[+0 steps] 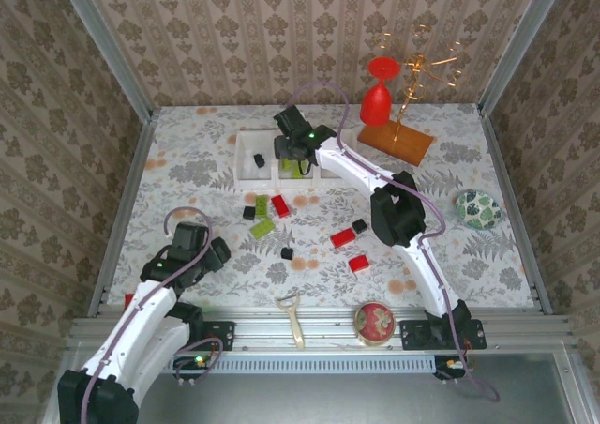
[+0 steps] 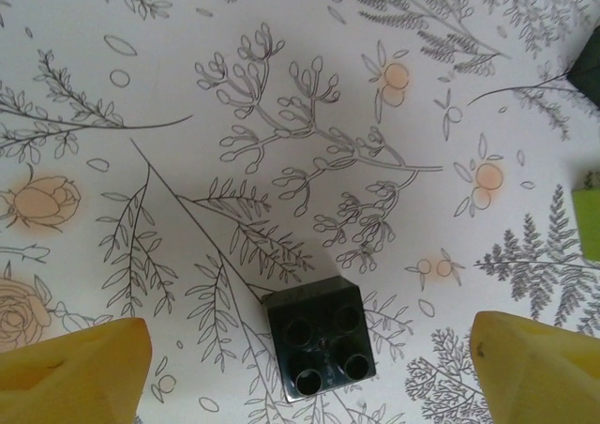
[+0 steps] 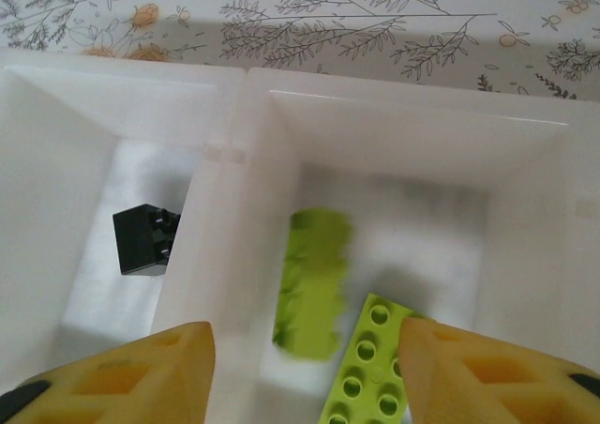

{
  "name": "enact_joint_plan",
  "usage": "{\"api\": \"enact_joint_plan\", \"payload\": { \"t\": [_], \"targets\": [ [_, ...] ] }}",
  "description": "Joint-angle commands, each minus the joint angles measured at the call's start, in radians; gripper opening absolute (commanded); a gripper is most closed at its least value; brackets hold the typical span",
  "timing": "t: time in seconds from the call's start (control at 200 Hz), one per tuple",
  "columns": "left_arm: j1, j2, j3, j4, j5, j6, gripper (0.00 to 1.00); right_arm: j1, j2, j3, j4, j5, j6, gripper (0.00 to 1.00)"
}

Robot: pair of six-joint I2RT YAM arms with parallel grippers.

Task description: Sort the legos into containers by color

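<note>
Three white containers (image 1: 240, 150) stood joined in a row toward the far side of the flowered table (image 1: 450, 255). The left bin (image 3: 56, 161) held one black brick (image 3: 145, 239), lying tilted on its floor. The middle bin (image 3: 422, 143) held two lime green pieces: a blurred lime brick (image 3: 314, 283) near the bin's left wall and, just beside it, a long lime brick (image 3: 367, 372) lying studs-up. The right arm covered most of the right bin from above, so its contents could not be told.

The right pincer (image 3: 305, 335) hung over the middle bin, its yellow fingers (image 3: 141, 372) spread and pinching nothing.

The left pincer (image 2: 307, 328) hovered low over the table near the front, spread wide to either side of a black cube (image 2: 319, 340). The cube rested studs-up on the table, and neither finger touched it.

More legos lay loose between the containers and the near edge, among them a red brick (image 1: 280, 205), a lime green brick (image 1: 262, 227), a second red brick (image 1: 343, 238) and a small black cube (image 1: 358, 263).
</note>
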Motion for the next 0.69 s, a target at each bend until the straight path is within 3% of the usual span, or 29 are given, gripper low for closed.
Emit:
{"api": "enact_joint_plan", "payload": {
  "t": [0.0,0.245,0.5,0.645,0.69],
  "targets": [
    [-0.008,-0.004,-0.010,-0.031,-0.020,-0.024,0.88,0.005,-0.005,0.039,-0.040,-0.009,-0.015,0.59],
    [-0.016,0.023,0.000,-0.039,-0.030,-0.022,0.85,0.010,-0.090,-0.013,-0.038,-0.011,-0.024,0.66],
    [-0.040,0.052,0.010,-0.042,-0.049,-0.022,0.77,0.024,-0.253,-0.200,0.019,0.015,-0.022,0.75],
    [-0.054,0.084,0.019,-0.024,-0.052,-0.019,0.71,0.026,-0.362,-0.347,0.078,0.039,-0.003,0.83],
    [-0.060,0.096,0.022,-0.018,-0.053,-0.019,0.69,0.025,-0.395,-0.389,0.089,0.053,0.006,0.90]
  ]
}}
